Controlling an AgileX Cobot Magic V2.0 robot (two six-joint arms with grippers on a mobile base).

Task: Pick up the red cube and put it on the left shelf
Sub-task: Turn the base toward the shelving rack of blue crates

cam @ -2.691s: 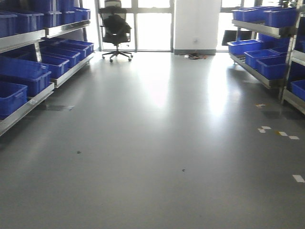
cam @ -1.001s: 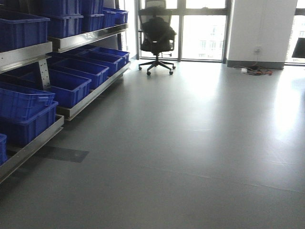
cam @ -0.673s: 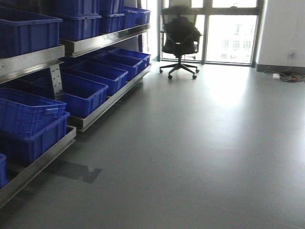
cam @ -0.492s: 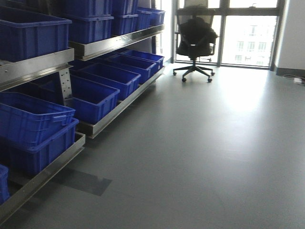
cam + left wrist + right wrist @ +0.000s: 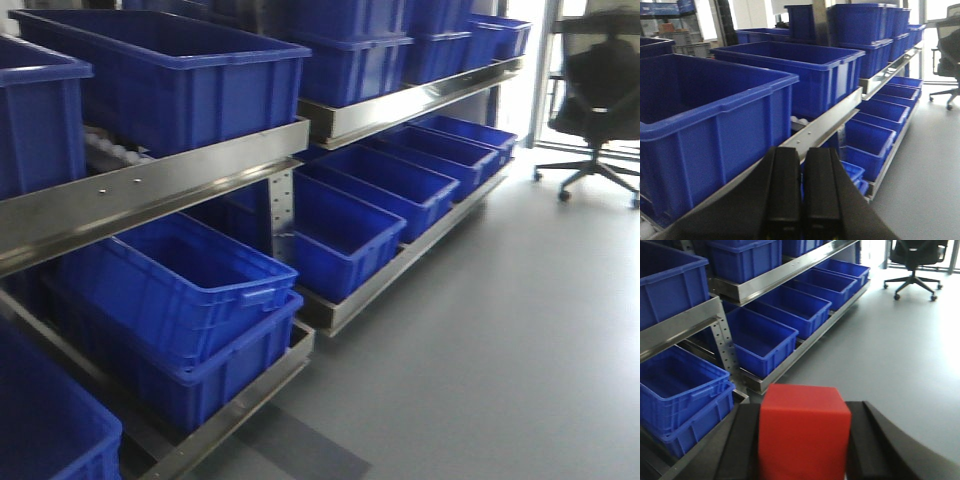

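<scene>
The base has swung in on the left shelf (image 5: pixel 150 190), which sat off at ten o'clock a moment ago and now fills the view from seven to one; I'd say the base still has to turn and close in before the set-down. Nearest, the right gripper (image 5: pixel 802 445) pinches the red cube (image 5: pixel 804 422) by its sides, short of the lower tier. The left gripper (image 5: pixel 802 195) is pressed together on nothing, pointing toward the upper tier. Beyond, blue crates (image 5: pixel 190 290) line both tiers, and an office chair (image 5: pixel 600 90) stands at two o'clock.

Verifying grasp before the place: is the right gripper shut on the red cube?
Shut on it. In the right wrist view the red cube sits between the right gripper's black fingers, flush against both.
</scene>
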